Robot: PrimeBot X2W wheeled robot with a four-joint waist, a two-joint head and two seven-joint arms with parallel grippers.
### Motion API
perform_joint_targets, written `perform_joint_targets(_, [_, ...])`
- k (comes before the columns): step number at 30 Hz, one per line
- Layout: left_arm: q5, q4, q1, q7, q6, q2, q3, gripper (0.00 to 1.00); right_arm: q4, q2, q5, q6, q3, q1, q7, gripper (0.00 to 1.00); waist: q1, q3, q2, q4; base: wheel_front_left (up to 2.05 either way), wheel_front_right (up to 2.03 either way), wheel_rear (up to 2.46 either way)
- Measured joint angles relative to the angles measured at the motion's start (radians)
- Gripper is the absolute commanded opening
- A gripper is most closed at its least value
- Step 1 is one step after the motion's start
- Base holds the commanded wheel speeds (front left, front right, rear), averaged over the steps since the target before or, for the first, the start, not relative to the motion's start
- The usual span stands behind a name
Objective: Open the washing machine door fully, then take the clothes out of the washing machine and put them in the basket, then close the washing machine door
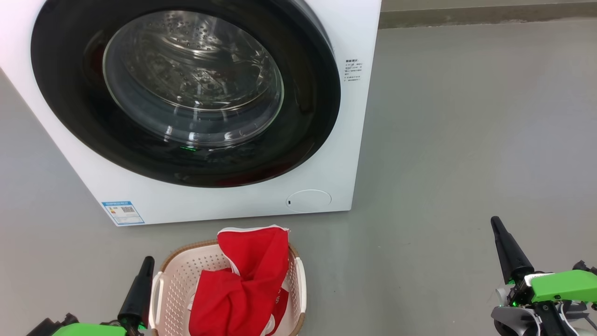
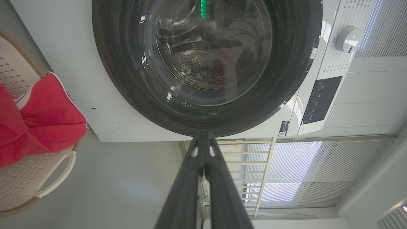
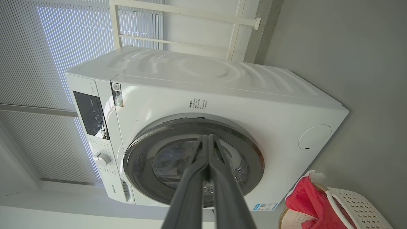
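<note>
A: Where it stands on the grey floor (image 1: 466, 140), the washing machine (image 1: 233, 205) turns its white, boxy front to the robot.

B: Door?

A: The washing machine door (image 1: 308, 93) lies flush on that front, closed. It has a wide glossy black rim and bulging clear glass, and the perforated steel drum shows through.

B: Basket?

A: The basket (image 1: 172, 284) is on the floor just before the machine, below the door. It is cream and perforated with a brown rim. Its long axis runs left to right, along the machine's front.

B: Contents?

A: The clothes (image 1: 247, 280) are bright red with white trim, bunched inside. One end drapes over the far rim, pointing at the machine.

B: Grippers?

A: The left gripper (image 1: 148, 261) is just beside the basket's left wall, fingers pressed together with nothing between them. The right gripper (image 1: 495, 223) is well apart to the right over bare floor, fingers likewise together and empty. Both point toward the machine.

B: Writing?

A: The round hatch (image 1: 308, 200) is low on the right and blank. The blue energy label (image 1: 122, 212) is at the lower left corner and carries a QR code, but its text is too small to read. The grey print (image 1: 353, 70) right of the door is unreadable.
</note>
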Motion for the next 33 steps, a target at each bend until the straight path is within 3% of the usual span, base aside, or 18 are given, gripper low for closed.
perform_joint_targets(33, [0.000,0.000,0.000,0.000,0.000,0.000,0.000,0.00,0.000,0.000,0.000,0.000,0.000,0.000,0.000,0.00,0.0000,0.000,0.0000,0.000,0.00,0.00,0.00])
